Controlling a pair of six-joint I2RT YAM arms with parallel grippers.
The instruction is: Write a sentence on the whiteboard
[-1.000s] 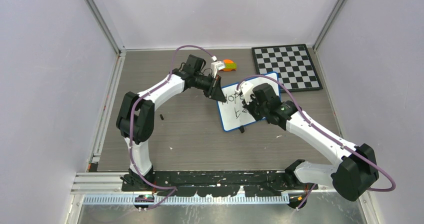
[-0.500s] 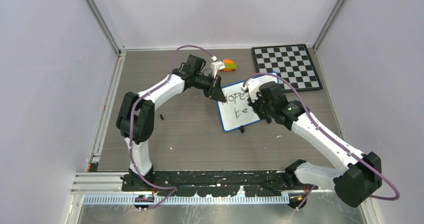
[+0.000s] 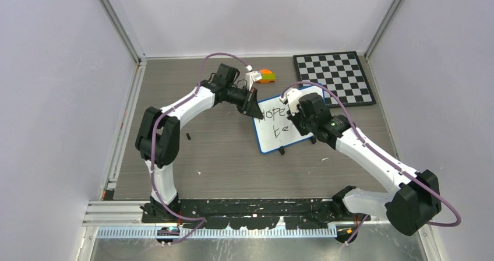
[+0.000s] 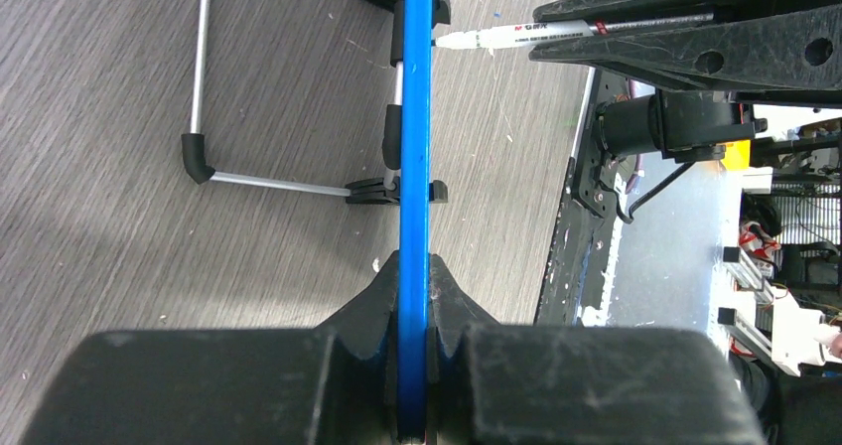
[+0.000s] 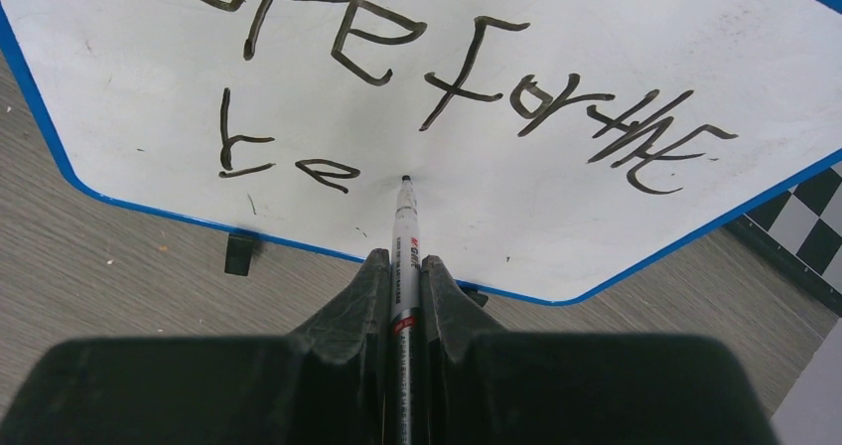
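The whiteboard [image 3: 272, 137] stands mid-frame on the counter [image 3: 221, 156], its long axis running left to upper right. The left claw [image 3: 256, 113] pinches its blue rim. The right claw [image 3: 293, 113] pinches a marker [image 5: 405, 228], tip touching the board.

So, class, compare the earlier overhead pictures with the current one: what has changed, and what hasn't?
The right jaws, shut on the marker, shifted a little away from the bases along the whiteboard. The left jaws kept clamping its blue rim; the whiteboard and chessboard stayed put.
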